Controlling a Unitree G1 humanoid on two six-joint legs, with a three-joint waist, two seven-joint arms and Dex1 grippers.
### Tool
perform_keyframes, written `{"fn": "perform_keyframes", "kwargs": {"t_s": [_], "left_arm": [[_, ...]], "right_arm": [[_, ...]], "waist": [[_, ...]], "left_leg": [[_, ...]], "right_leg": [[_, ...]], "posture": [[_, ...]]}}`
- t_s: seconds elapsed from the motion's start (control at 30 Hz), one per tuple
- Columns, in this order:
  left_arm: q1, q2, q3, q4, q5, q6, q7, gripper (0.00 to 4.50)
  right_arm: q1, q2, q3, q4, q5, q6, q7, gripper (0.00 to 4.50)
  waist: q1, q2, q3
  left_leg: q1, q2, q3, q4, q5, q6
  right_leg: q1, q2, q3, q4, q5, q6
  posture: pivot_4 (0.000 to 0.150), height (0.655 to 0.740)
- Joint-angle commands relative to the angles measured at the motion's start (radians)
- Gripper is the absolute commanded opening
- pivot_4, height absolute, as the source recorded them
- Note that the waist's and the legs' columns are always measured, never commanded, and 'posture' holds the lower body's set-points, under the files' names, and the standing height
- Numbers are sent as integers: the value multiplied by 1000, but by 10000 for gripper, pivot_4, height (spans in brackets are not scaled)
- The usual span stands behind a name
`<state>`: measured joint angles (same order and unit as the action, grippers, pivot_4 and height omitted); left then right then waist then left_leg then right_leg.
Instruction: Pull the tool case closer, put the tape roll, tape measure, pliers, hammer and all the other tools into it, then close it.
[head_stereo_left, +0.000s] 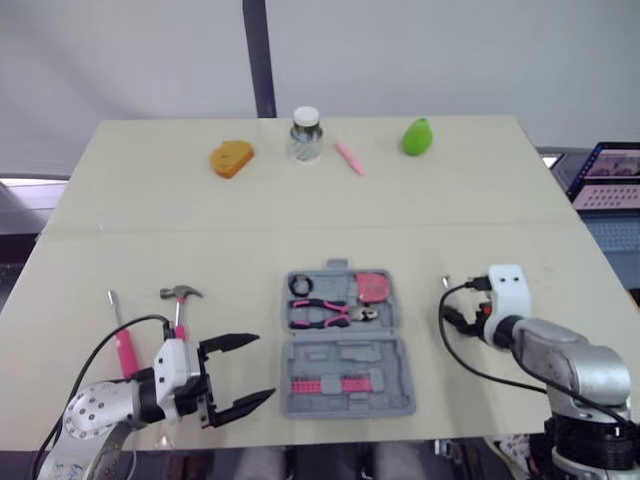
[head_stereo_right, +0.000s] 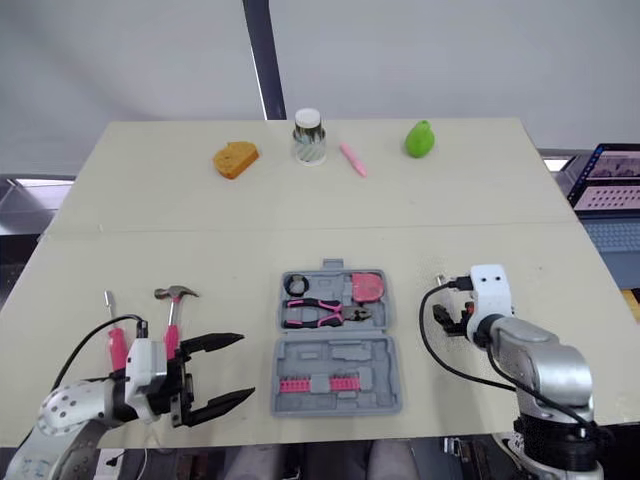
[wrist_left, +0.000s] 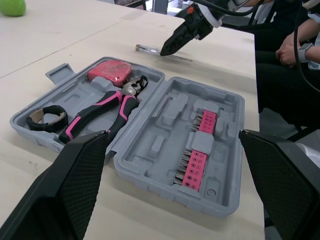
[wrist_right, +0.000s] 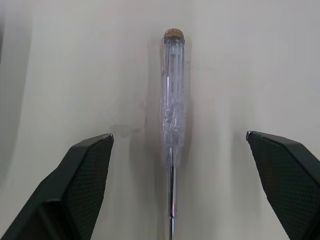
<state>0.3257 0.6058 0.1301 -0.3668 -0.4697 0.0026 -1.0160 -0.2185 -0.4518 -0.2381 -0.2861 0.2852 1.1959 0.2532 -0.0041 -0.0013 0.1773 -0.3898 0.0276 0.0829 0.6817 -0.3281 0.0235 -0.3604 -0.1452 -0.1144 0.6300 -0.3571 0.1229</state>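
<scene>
Tool case is part-packed; my right pincer (spread wide) should next close on the clear screwdriver.

The tool case is matt grey moulded plastic; the screwdriver has a clear glossy plastic handle and a metal shaft.

Open grey tool case, pliers inside

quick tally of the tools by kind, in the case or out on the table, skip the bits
screwdrivers: 2
hammer: 1
pliers: 1
tape measure: 1
tape roll: 1
total: 6
</scene>
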Motion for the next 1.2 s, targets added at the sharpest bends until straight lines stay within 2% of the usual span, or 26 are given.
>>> {"fn": "perform_keyframes", "kwargs": {"t_s": [0.03, 0.37, 0.87, 0.97, 1.2], "left_arm": [[14, -1, 9, -42, -7, -11, 11, 44653], [36, -3, 9, -53, 2, -23, 26, 44653], [38, -8, -1, -36, 7, -40, 25, 44653], [36, -9, -3, -33, 7, -43, 23, 45000], [33, -10, -5, -26, 9, -48, 22, 45000]], "right_arm": [[-32, 8, 5, 39, -16, -31, -19, 45000], [-65, 18, 12, 105, -25, -48, -12, 45000], [-31, 19, 12, 66, -13, -22, -5, 45000], [-31, 19, 13, 65, -13, -21, -5, 36686], [-34, 19, 11, 63, -14, -14, -6, 1159]], "waist": [[0, 0, 0], [0, 0, 0], [1, 0, 0], [0, 0, 0], [-4, 0, 0]], "left_leg": [[0, 0, 0, 0, 0, 0], [0, 0, 1, 0, 0, 0], [0, 0, 1, 0, 0, 0], [0, 0, 1, 0, 0, 0], [0, 2, 1, 0, -1, 0]], "right_leg": [[0, 0, 0, 0, 0, 0], [-1, -1, 1, 6, 0, 0], [-1, -2, 1, 6, 0, 0], [-1, -2, 1, 6, 0, 0], [-1, -2, 1, 5, 0, 0]], "posture": [[1500, 6950], [1500, 6950], [1500, 6950], [1500, 6950], [1500, 6950]]}}
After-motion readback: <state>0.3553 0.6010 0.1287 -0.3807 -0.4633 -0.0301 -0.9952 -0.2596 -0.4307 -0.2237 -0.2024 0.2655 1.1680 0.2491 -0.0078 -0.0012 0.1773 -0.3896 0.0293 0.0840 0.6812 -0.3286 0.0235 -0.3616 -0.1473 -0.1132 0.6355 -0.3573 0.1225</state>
